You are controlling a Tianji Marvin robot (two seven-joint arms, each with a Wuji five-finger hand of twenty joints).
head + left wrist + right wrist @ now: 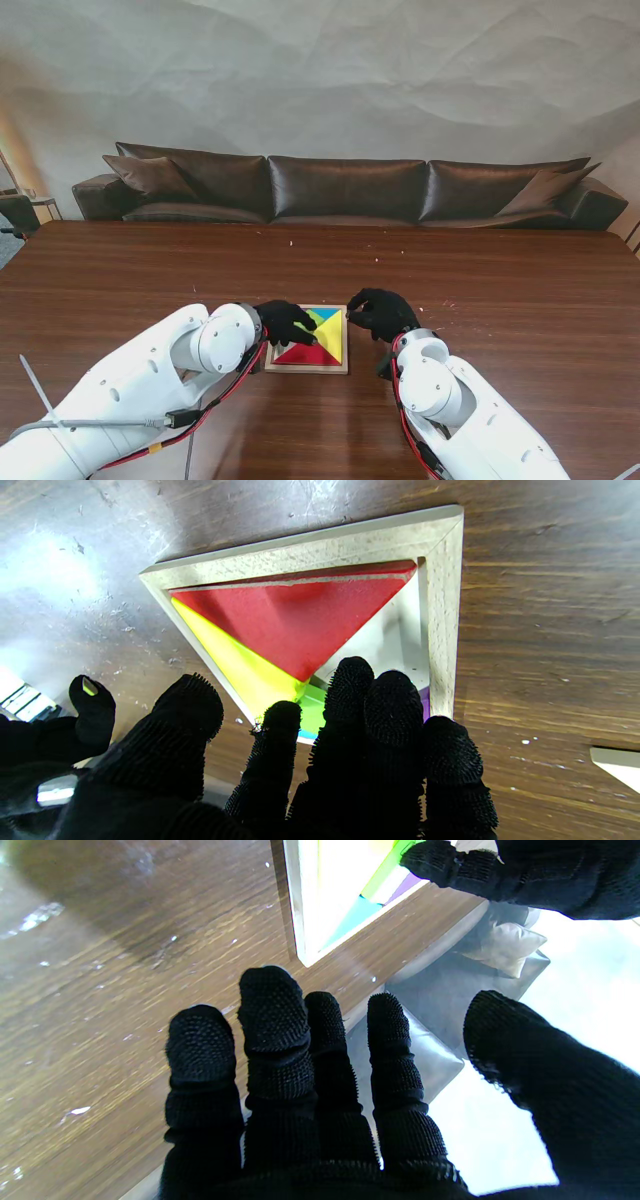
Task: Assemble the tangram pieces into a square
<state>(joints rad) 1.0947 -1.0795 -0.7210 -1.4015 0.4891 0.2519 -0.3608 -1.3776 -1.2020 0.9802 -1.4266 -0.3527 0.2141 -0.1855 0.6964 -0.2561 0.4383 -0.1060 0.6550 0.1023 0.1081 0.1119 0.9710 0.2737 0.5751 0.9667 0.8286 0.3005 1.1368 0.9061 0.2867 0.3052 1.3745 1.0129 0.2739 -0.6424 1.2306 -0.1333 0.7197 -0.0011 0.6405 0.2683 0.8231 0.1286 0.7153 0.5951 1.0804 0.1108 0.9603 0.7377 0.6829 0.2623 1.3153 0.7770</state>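
**Mia:** Where is the puzzle?

**Ben:** The wooden tray (343, 369) sits on the brown table (520, 300), right between the two black gloved hands. Inside it I see a red triangle (306, 354), a yellow triangle (331, 337), and small green (311, 317) and blue (326, 313) bits at the far side.

**Mia:** What is the left hand doing?

**Ben:** The left hand (284, 322) reaches over the left edge of the tray. In its wrist view the fingertips (350, 680) are down inside the tray, close together, by the tip of the red triangle (295, 625) and the green piece (314, 707). There is a bare white patch of tray floor (385, 640) beside the red one. A little purple (425, 705) peeks out next to the fingers. I cannot tell if the fingers pinch a piece or just press on it.

**Mia:** And the right hand?

**Ben:** The right hand (381, 313) is just beside the right edge of the tray, above the table. Its fingers (272, 1005) are a bit apart, the thumb out to the side, and it holds nothing.

**Mia:** Any piece outside the tray?

**Ben:** The left wrist view shows a pale pointed bit (617, 765) lying on the table, apart from the tray. I cannot tell what it is.

**Mia:** Any words or labels to read?

**Ben:** I can't find any writing on the tray or the pieces.

**Mia:** What is behind the table?

**Ben:** A long dark sofa (350, 190) against a pale wall.
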